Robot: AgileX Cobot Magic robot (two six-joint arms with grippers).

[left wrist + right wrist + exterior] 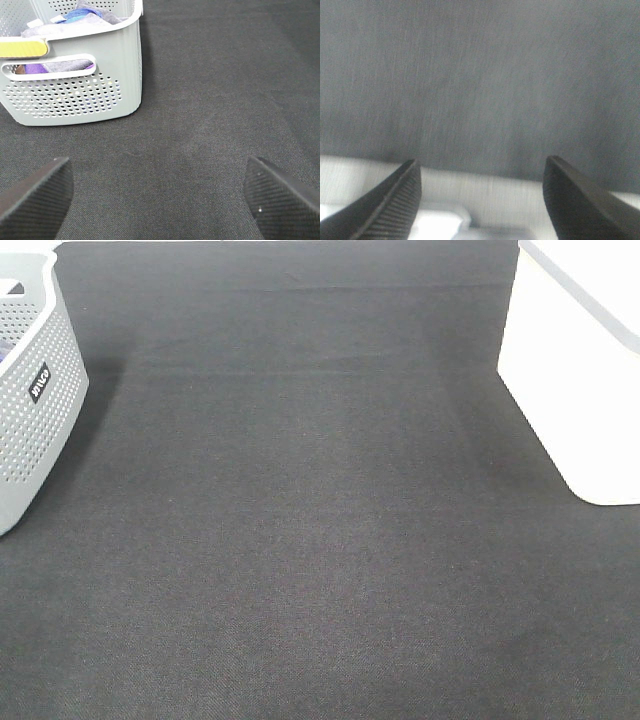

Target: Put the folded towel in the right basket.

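Note:
The right basket (585, 370) is white with plain walls and stands at the right edge of the black cloth; its inside is out of view. No folded towel shows on the cloth. Neither gripper shows in the exterior high view. In the left wrist view my left gripper (160, 200) is open and empty, high over the cloth, a short way from the grey basket. In the right wrist view my right gripper (480, 200) is open and empty, with a white rim (485, 190) between its fingers and dark cloth beyond it.
A grey perforated basket (35, 430) stands at the left edge of the black cloth (300, 520). The left wrist view shows the same basket (75, 95) holding purple, blue and grey cloths (85, 12).

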